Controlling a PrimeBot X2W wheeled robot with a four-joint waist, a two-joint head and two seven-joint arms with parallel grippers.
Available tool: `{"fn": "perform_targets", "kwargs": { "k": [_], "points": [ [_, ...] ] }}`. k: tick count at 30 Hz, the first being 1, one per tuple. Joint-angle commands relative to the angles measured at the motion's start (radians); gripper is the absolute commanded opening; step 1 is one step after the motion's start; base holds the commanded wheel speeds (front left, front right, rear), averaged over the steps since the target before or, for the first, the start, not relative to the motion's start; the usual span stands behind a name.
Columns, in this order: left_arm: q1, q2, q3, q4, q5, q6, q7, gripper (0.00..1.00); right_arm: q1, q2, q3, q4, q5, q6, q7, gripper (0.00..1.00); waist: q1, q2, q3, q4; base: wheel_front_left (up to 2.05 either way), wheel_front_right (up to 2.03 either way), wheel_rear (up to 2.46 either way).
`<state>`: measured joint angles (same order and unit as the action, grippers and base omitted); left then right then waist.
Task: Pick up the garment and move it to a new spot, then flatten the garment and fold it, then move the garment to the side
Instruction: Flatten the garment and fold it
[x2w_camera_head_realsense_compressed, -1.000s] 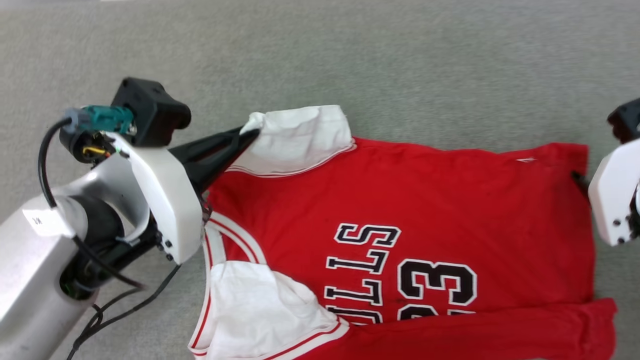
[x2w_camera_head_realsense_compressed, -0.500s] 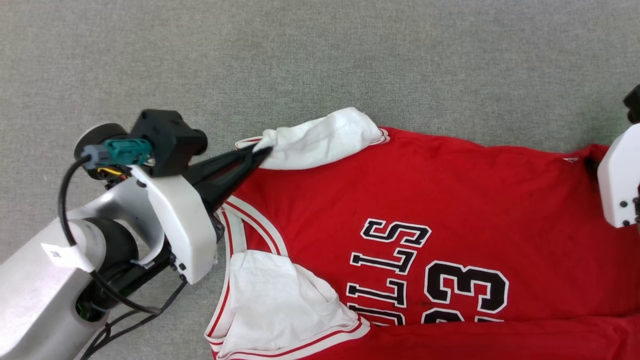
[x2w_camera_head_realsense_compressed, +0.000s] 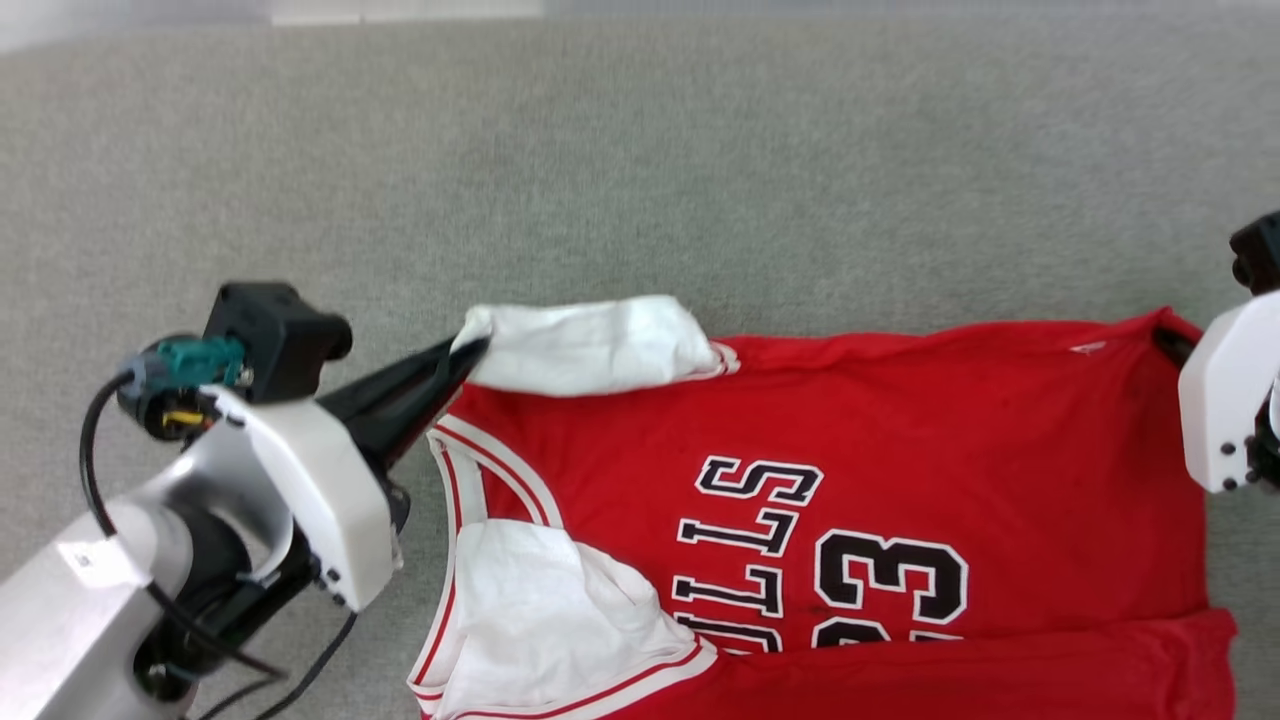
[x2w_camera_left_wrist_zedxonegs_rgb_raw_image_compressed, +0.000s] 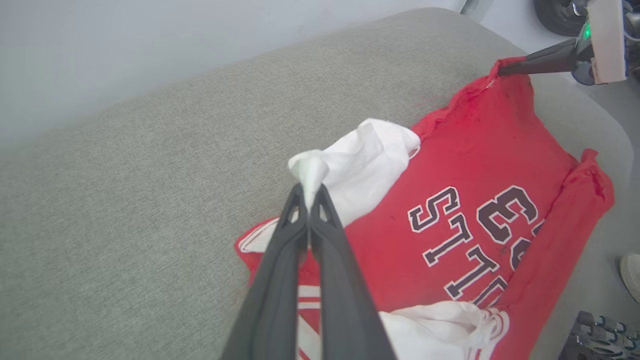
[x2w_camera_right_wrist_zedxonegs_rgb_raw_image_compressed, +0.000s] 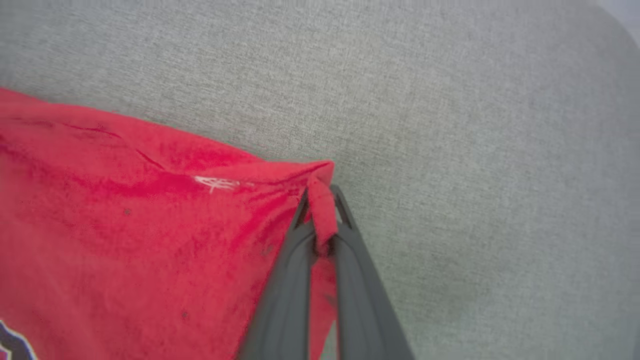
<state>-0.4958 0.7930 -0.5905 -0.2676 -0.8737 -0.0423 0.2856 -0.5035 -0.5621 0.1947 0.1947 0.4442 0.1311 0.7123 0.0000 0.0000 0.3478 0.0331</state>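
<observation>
Red garment (x2w_camera_head_realsense_compressed: 900, 430) stretched between clamped left gripper (x2w_camera_head_realsense_compressed: 472, 350) and right gripper (x2w_camera_right_wrist_zedxonegs_rgb_raw_image_compressed: 322, 202).

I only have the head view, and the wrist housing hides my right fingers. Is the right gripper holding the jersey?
Observer: Yes. The right wrist view shows the right gripper shut on the jersey's red corner, with a fold of cloth pinched between the fingers.
Operator: And the left gripper, is it gripping the sleeve or just touching it?
Observer: Gripping. In the left wrist view the left gripper is shut on the tip of the white sleeve, and a tuft of cloth pokes out past the fingertips.
</observation>
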Motion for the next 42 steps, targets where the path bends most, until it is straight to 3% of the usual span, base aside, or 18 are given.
{"fn": "perform_targets", "kwargs": {
  "k": [1,8,14,24,35,42],
  "points": [
    [0.029,0.010,0.005,-0.005,-0.007,0.011,-0.011,0.00,0.033,-0.010,-0.004,-0.020,0.004,-0.001,-0.013,0.00,0.0000,0.0000,-0.046,-0.014,0.00,0.00,0.00],
    [0.185,0.043,0.020,-0.039,-0.049,0.071,-0.057,0.00,0.189,-0.009,-0.058,-0.133,0.027,-0.001,-0.059,0.00,0.0000,0.0000,-0.140,-0.027,0.00,0.00,0.00],
    [0.338,0.060,0.034,-0.099,-0.077,0.153,-0.109,0.00,0.345,-0.007,-0.091,-0.223,0.012,-0.001,-0.099,0.00,0.0000,0.0000,-0.170,-0.030,0.00,0.00,0.00],
    [0.491,0.105,-0.008,-0.102,-0.076,0.195,-0.109,0.00,0.526,-0.033,-0.083,-0.281,0.053,-0.001,-0.112,0.00,0.0000,0.0000,-0.166,-0.017,0.00,0.00,0.00],
    [0.437,0.032,-0.123,0.063,0.023,0.126,-0.097,0.00,0.514,-0.154,0.068,-0.228,-0.010,-0.001,-0.192,0.00,0.0000,0.0000,-0.121,-0.011,0.00,0.00,0.00],
    [0.396,-0.014,-0.167,0.139,0.052,0.070,-0.100,0.00,0.481,-0.172,0.149,-0.166,0.006,-0.001,-0.227,0.00,0.0000,0.0000,-0.111,-0.012,0.00,0.00,0.00]
  ]
}}
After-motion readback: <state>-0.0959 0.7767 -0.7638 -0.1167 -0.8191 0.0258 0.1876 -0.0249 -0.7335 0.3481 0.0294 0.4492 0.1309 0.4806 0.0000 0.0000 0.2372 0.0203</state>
